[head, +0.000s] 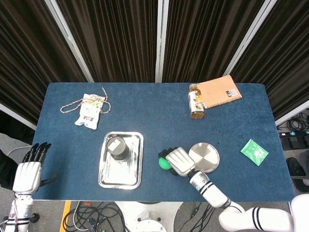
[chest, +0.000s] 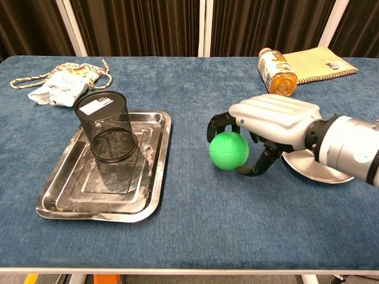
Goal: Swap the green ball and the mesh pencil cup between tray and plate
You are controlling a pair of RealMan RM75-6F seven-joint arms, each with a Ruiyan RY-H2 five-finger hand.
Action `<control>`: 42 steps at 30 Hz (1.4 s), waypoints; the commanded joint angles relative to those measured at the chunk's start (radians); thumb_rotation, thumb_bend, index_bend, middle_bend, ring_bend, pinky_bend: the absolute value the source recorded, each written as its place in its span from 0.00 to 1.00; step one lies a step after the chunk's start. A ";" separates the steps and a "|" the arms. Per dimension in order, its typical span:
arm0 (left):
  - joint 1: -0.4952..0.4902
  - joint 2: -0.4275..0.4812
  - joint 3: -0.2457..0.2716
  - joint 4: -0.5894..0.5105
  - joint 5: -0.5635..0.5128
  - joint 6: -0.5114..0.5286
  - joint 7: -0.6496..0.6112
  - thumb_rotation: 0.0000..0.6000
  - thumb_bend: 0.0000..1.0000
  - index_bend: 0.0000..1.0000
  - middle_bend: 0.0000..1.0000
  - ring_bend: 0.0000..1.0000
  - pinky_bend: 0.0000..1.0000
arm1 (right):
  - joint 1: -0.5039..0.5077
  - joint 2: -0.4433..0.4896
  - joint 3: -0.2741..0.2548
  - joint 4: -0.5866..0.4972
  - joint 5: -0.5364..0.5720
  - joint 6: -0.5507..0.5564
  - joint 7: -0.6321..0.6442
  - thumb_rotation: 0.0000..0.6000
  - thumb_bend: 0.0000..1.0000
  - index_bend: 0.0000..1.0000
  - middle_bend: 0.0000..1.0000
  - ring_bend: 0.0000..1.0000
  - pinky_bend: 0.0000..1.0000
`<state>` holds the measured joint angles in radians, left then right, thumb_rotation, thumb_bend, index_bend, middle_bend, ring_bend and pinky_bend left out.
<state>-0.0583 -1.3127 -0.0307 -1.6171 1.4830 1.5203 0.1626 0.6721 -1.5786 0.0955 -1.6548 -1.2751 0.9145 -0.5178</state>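
Note:
My right hand [chest: 269, 121] [head: 178, 161] grips the green ball [chest: 228, 151] [head: 164, 163] from above, low over the blue cloth between the tray and the plate. The black mesh pencil cup [chest: 106, 126] [head: 117, 146] stands upside down in the far part of the steel tray [chest: 62, 198] [head: 134, 176]. The round steel plate [head: 207, 154] [chest: 323, 173] lies bare to the right, partly hidden by my wrist in the chest view. My left hand [head: 29, 169] hangs off the table's left front corner with its fingers apart, holding nothing.
A tea bottle [head: 195, 102] [chest: 276, 72] lies on its side beside a brown notebook [head: 219, 91] at the back right. A snack bag with a cord [head: 87, 112] [chest: 59, 84] sits at the back left. A green packet [head: 254, 152] lies right of the plate.

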 commanded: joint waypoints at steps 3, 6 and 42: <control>0.002 0.000 0.002 0.005 -0.003 -0.003 -0.007 1.00 0.10 0.11 0.09 0.02 0.17 | 0.016 -0.023 -0.005 0.030 0.023 -0.021 0.010 1.00 0.27 0.47 0.43 0.36 0.47; 0.002 -0.001 0.002 0.008 -0.002 -0.004 -0.013 1.00 0.10 0.11 0.09 0.02 0.17 | 0.025 -0.025 -0.007 0.036 0.031 -0.032 0.012 1.00 0.26 0.44 0.42 0.36 0.45; -0.100 0.015 -0.068 -0.026 0.042 -0.067 -0.024 1.00 0.10 0.08 0.09 0.02 0.17 | -0.179 0.318 -0.042 -0.157 -0.062 0.347 0.167 1.00 0.18 0.02 0.12 0.02 0.19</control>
<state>-0.1313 -1.2974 -0.0791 -1.6344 1.5133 1.4751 0.1422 0.5639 -1.3365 0.0591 -1.7843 -1.3130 1.1760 -0.4110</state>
